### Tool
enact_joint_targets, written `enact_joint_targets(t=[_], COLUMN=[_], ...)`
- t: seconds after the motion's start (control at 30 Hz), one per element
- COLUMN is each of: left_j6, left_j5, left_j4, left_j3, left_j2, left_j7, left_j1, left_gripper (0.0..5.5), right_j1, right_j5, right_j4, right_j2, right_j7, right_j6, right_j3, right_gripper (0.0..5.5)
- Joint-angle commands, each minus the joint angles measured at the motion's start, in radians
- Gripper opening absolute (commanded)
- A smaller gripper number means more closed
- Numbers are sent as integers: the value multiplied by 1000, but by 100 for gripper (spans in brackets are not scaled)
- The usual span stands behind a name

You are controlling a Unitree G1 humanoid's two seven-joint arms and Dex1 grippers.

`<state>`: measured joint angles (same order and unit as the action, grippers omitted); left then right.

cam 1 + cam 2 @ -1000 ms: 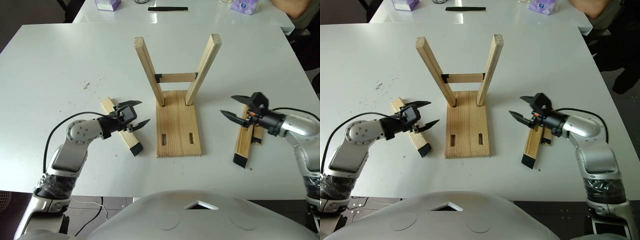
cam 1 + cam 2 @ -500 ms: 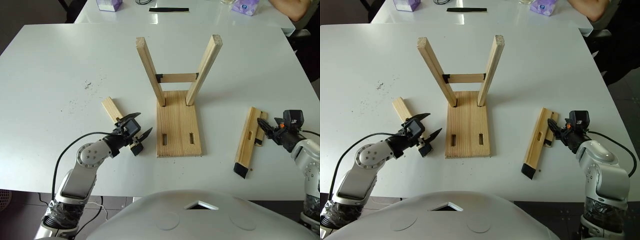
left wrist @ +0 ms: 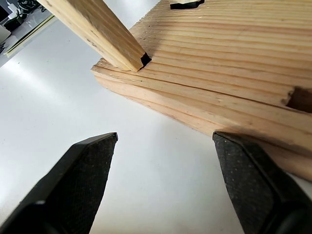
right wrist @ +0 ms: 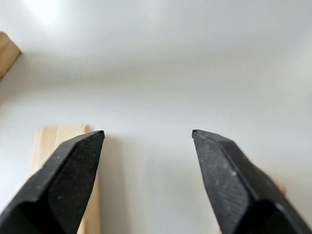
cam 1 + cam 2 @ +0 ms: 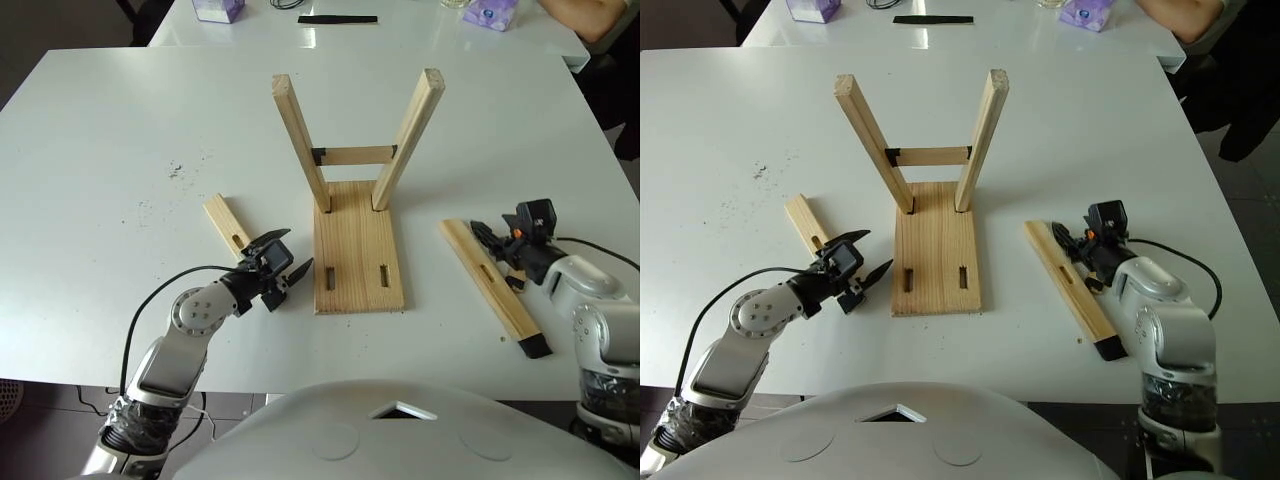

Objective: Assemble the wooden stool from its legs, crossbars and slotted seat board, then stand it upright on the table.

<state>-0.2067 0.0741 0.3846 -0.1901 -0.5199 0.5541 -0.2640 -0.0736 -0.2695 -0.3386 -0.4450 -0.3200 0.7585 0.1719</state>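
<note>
On the white table [image 5: 120, 120] the seat board [image 5: 358, 250] is lying flat, and the job is looking about half done. Two standing legs [image 5: 300, 145] are sitting in the far slots and leaning apart a little, with a crossbar [image 5: 352, 155] joining them. The two near slots [image 5: 330, 276] are waiting with nothing in them. The left loose leg [image 5: 225, 220] is lying just beside the board, and the right loose leg [image 5: 500, 295] is lying slantwise, well apart from it. I am guessing both need to go into the near slots with a second crossbar between them, and then the stool needs turning onto its feet. I cannot pick out that second crossbar for sure. The left gripper [image 5: 297, 250] is hanging low between the left loose leg and the board, with its jaws spread wide and gripping nothing. The right gripper [image 5: 482, 243] is hanging by the far end of the right loose leg, its jaws spread too and carrying nothing. The eye views are giving the whole layout at once. The left wrist view is giving a close look at the board's edge and at a leg's foot pushed snugly into its slot, which is too far off to judge from the head. The right wrist view is looking between its fingers [image 4: 68, 170] at bare table and one wooden end.
</note>
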Motion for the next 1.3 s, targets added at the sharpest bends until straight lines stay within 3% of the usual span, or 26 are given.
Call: enact_joint_targets(t=[0.03,0.17,0.37,0.47,0.77,1.0,1.3], left_j6=[5,6,7,-5,-42,-59,-67], left_j5=[18,14,7,7,2,3,15], left_j4=[-49,-50,-19,14,82,93,129], left_j3=[-19,-10,11,30,14,1,-28], left_j2=[-13,-24,-21,-10,19,6,4], left_j7=[18,22,-7,-40,-70,-57,-59], left_j1=[46,44,-18,-66,-102,-100,-134], left_gripper=[364,364,364,364,364,364,364], right_j1=[67,84,135,7,-15,-5,-144], right_j5=[50,53,1,-20,-148,-123,-109], right_j4=[89,98,225,112,-257,-362,-415], right_j2=[28,-3,-201,-255,-109,-70,-31], right_j7=[17,-25,-206,-223,-24,19,22], right_j6=[-107,-171,-192,-92,625,793,835], right_j3=[-47,-41,89,160,248,263,278], right_gripper=[333,333,333,333,333,333,333])
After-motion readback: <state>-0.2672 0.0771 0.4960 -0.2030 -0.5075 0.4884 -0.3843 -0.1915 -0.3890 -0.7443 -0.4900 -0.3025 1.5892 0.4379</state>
